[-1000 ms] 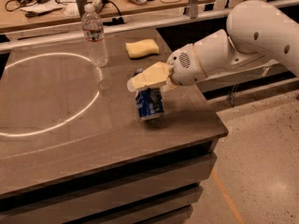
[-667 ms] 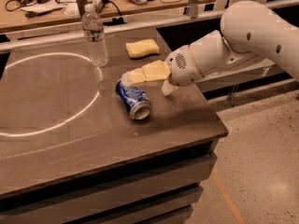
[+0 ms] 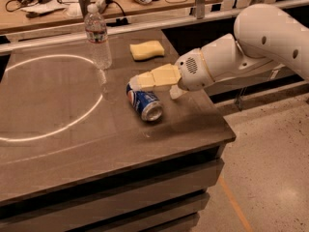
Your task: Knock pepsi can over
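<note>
Your gripper (image 3: 156, 88) sits over the right part of the tabletop (image 3: 58, 144), just behind the Pepsi can (image 3: 144, 103). Its two pale yellow fingers (image 3: 153, 76) are spread, with nothing pinched between them. The longer one reaches left, and its tip ends right at the can's far end; you cannot tell from here whether it touches. The other finger shows only as a short stub pointing down at the table, partly hidden under the white wrist. The arm (image 3: 270, 33) is cut off at the right edge, so its base is out of sight.

The can lies on its side near the middle of the table, its silver end turned towards the front right. You can make out the round red-white-blue Pepsi logo on the blue wall, but the lettering is too small to read.

The clear water bottle (image 3: 98, 37) stands upright further back on the left, well apart from the can; its label is unreadable. A yellow sponge (image 3: 147, 49) lies behind the gripper. The cluttered workbench (image 3: 58, 13) beyond is cropped at the top.
</note>
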Controlling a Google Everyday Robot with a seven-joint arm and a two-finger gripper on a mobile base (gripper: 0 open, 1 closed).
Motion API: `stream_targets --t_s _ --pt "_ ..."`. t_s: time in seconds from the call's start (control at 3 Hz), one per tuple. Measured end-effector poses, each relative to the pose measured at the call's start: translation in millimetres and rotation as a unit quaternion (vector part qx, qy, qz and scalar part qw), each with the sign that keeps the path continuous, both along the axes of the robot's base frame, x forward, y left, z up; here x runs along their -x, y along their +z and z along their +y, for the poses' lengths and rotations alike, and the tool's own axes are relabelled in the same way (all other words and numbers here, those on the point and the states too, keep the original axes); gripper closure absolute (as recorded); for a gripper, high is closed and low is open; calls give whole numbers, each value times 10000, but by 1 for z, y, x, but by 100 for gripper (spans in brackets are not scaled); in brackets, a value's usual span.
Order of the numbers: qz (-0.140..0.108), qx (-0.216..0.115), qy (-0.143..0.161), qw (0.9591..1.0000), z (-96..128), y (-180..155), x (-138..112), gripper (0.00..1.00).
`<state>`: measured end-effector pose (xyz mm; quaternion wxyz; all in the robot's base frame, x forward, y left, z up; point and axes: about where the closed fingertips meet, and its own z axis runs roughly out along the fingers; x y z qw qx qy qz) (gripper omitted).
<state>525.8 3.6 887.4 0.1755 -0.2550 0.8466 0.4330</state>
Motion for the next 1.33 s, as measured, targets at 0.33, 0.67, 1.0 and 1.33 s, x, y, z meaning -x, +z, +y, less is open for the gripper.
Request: stream_targets --t_s 0.33,0.67,1.0,1.33 --pt "-81 -27 41 10000 -3 9 7 0" --pt "-138 -61 112 9998 -4 17 12 0" --pt "-225 -252 19 9994 -12 19 10 0" --pt "-315 -717 -160 9968 -35 26 4 0"
